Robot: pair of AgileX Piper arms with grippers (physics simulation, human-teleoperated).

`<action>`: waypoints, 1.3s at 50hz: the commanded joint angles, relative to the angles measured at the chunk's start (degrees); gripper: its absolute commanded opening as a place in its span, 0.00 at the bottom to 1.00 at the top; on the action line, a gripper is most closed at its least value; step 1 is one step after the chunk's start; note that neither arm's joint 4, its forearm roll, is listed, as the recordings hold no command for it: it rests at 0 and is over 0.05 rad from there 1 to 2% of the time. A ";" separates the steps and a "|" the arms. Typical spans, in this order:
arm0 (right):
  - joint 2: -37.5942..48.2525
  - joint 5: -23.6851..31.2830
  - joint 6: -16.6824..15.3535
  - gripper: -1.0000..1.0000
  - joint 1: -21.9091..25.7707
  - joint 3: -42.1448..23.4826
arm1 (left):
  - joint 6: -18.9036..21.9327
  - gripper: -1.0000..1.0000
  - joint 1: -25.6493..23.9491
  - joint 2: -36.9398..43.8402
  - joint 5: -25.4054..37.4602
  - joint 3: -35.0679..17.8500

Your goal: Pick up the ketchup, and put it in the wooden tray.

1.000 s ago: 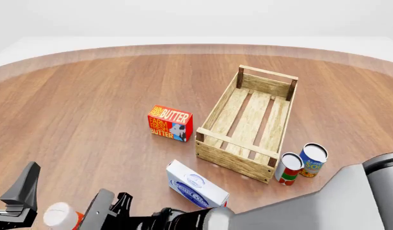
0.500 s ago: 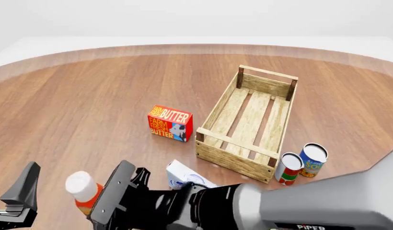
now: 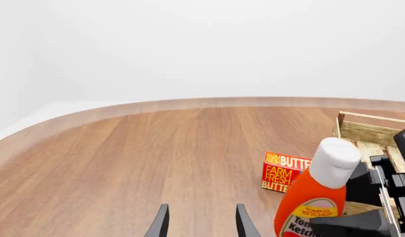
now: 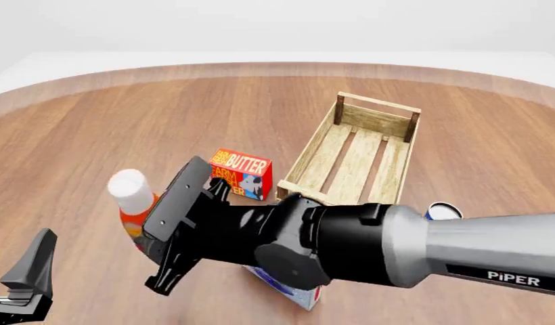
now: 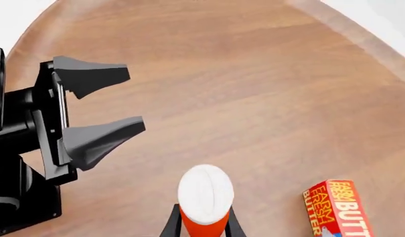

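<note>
Left wrist view: the left gripper (image 3: pixel 199 221) shows two dark fingertips at the bottom centre, spread apart and holding nothing. At lower right the ketchup (image 3: pixel 314 197) leans in the right gripper's black fingers; its label reads "Tomato Ketchup". Behind it the butter box (image 3: pixel 285 172) reads "Farm Fresh Butter".

Front view: the right gripper (image 4: pixel 174 227), clamped on the bottle, has risen from the bottom edge to left of centre, carrying the ketchup (image 4: pixel 133 203) clear of the table. So the pick-up looks done; the wooden tray (image 4: pixel 354 172), right of centre, awaits. The arm reads "PiPER".

Right wrist view: the white cap sits at bottom centre between the fingers (image 5: pixel 173 224).
</note>
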 commanded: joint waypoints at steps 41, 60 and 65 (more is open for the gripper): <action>-12.66 8.62 -4.54 0.00 -33.81 -0.14 | 0.00 1.00 0.00 0.00 0.00 0.00; -9.49 5.22 -6.36 0.00 -44.72 3.66 | 0.00 1.00 0.00 0.00 0.00 0.00; -8.09 3.64 -6.12 0.00 -46.80 4.94 | 0.00 1.00 0.00 0.00 0.00 0.00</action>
